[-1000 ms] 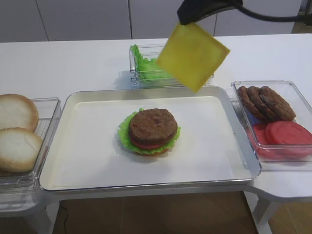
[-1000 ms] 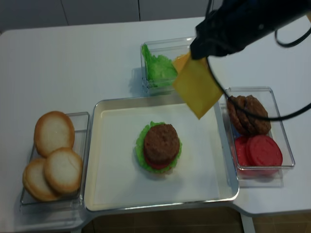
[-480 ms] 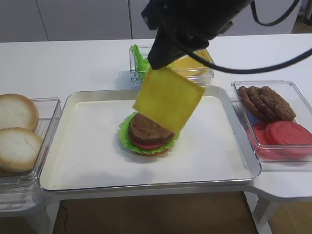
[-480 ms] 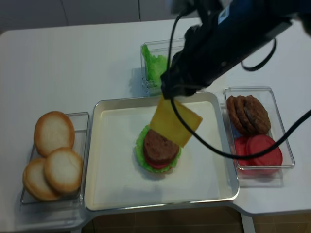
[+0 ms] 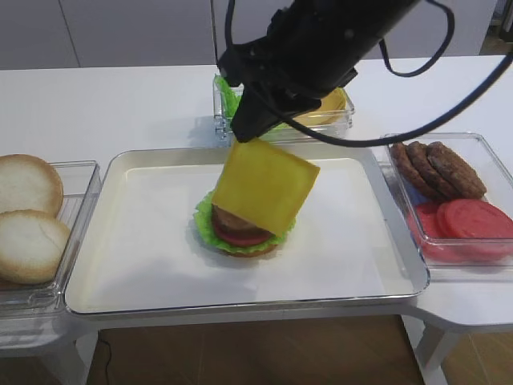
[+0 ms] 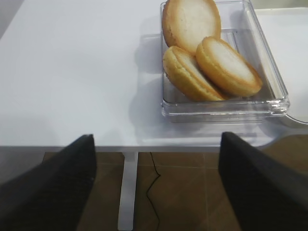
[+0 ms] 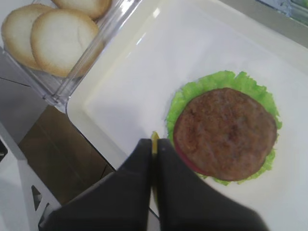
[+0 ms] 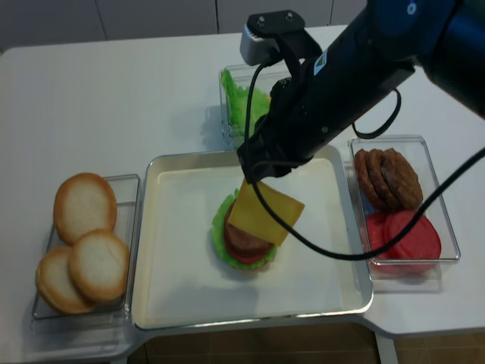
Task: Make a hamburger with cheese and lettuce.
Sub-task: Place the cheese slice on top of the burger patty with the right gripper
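Observation:
The hamburger (image 5: 240,234) sits mid-tray as a stack of bun base, ruffled green lettuce (image 5: 203,225), tomato and brown patty; the right wrist view shows the patty (image 7: 224,134) on top. My right gripper (image 5: 244,138) is shut on one corner of the yellow cheese (image 5: 264,187) slice. The slice hangs tilted just over the patty's far side (image 8: 265,213). Only its thin edge (image 7: 154,136) shows between the shut fingers. My left gripper (image 6: 156,187) is open and empty beyond the table's front edge, over the floor.
A clear box of pale bun halves (image 5: 29,218) stands left of the white tray (image 5: 136,249). At right, another box holds brown patties (image 5: 438,169) and tomato slices (image 5: 474,221). Behind the tray is a box of lettuce leaves (image 8: 244,103) and cheese slices (image 5: 329,106).
My right arm has swung the cheese from high at the back right down and leftward, so it now hangs over the hamburger. The left gripper's earlier position is not shown.

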Action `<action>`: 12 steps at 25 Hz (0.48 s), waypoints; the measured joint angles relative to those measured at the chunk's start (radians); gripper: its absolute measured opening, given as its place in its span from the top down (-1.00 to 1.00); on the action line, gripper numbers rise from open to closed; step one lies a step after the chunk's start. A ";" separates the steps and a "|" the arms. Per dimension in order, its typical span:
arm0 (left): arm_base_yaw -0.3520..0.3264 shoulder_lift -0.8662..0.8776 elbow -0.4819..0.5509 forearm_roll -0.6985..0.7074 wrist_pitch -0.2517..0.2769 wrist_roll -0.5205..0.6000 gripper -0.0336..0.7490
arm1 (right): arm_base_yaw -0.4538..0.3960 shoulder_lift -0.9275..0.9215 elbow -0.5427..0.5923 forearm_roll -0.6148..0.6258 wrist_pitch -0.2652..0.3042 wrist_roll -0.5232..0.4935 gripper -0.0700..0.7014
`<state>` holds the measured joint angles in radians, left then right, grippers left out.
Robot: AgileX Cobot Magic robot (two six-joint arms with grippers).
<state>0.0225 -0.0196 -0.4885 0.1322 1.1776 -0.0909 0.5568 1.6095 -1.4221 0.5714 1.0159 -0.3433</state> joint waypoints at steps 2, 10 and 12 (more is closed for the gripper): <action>0.000 0.000 0.000 0.000 0.000 0.000 -0.57 | 0.000 0.017 0.000 0.011 -0.004 -0.012 0.80; 0.000 0.000 0.000 0.000 0.000 0.000 -0.57 | 0.000 0.068 0.000 0.094 -0.014 -0.059 0.80; 0.000 0.000 0.000 0.000 0.000 0.000 -0.57 | 0.000 0.084 0.000 0.110 -0.021 -0.068 0.80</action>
<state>0.0225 -0.0196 -0.4885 0.1322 1.1776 -0.0909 0.5568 1.6931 -1.4221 0.6818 0.9950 -0.4115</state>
